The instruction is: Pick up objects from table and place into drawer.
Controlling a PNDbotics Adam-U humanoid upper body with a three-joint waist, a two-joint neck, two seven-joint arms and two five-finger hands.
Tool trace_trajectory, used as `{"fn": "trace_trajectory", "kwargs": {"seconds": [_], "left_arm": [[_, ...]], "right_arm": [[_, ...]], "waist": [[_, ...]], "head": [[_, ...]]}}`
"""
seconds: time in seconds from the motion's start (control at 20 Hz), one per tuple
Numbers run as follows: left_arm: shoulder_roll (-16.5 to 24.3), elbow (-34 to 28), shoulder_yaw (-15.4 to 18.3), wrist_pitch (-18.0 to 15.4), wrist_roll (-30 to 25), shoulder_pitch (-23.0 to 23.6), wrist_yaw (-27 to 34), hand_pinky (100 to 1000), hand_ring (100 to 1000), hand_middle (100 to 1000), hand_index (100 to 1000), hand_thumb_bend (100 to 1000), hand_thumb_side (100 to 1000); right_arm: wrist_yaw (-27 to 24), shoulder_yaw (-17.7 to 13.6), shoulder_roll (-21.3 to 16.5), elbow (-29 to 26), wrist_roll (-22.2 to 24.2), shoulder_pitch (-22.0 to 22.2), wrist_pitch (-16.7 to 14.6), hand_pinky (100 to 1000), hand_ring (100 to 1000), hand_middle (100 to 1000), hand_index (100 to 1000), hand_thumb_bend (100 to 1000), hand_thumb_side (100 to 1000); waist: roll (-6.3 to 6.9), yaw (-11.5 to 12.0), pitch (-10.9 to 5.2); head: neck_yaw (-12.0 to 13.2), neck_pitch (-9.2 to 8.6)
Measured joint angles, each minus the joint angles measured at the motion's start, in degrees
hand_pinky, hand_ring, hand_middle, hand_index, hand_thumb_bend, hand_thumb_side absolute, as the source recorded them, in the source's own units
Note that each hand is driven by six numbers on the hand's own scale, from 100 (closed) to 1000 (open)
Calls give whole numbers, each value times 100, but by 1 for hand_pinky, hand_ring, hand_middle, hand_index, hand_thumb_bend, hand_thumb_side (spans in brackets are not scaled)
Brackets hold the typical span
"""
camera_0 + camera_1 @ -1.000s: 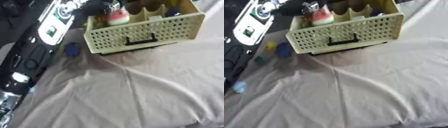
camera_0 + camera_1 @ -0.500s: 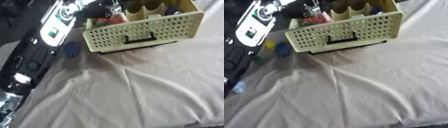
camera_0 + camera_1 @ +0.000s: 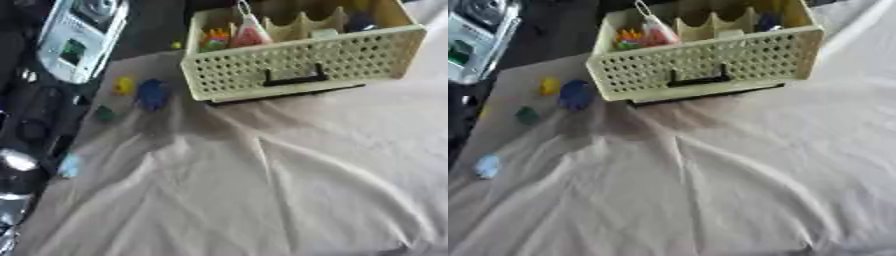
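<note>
A cream perforated drawer point(image 3: 350, 57) with a black handle point(image 3: 293, 78) stands at the top of the cloth-covered table. Inside it lie a red cone-like thing point(image 3: 252, 36), a small orange and yellow thing point(image 3: 214, 37) and a dark blue thing point(image 3: 360, 22). On the cloth to the drawer's left sit a small yellow piece point(image 3: 550, 86), a round blue piece point(image 3: 577, 94), a small green piece point(image 3: 527, 115) and, nearer, a pale blue piece point(image 3: 486, 165). Neither hand shows in either view.
A wrinkled beige cloth point(image 3: 262, 190) covers the table. Off its upper left is a white part of my left arm with a green patch. My dark left arm with a silver part point(image 3: 16, 165) lines the left edge.
The whole picture has shifted and levelled out, so the camera has moved. The drawer and the pieces on the cloth keep their places relative to each other.
</note>
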Motion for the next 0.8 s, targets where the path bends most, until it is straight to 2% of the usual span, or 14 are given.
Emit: {"fn": "trace_trajectory", "kwargs": {"seconds": [0.2, 0.4, 0.65, 0.8], "left_arm": [[80, -274, 160, 137, 254, 14, 560, 623, 770, 790, 1000, 265, 807], [272, -635, 361, 135, 692, 229, 912, 613, 757, 771, 970, 236, 809], [590, -1491, 632, 121, 1518, 834, 1322, 604, 745, 760, 938, 261, 806], [683, -2094, 795, 125, 1993, 1335, 1645, 588, 726, 743, 919, 255, 827]], "right_arm": [[-21, -2, 0, 0, -12, 63, -22, 547, 382, 411, 748, 100, 734], [-32, -4, -3, 0, -22, 182, -119, 542, 385, 414, 750, 100, 735], [-30, -5, -116, 0, 26, 375, -369, 534, 387, 418, 750, 100, 734], [60, 12, -268, 0, 195, 543, -583, 532, 382, 419, 749, 100, 741]], "waist": [[-111, 59, -51], [-259, 236, -107], [-455, 382, -140], [-632, 478, -152]], "head": [[-25, 34], [-139, 56], [-338, 54], [-427, 50]]}}
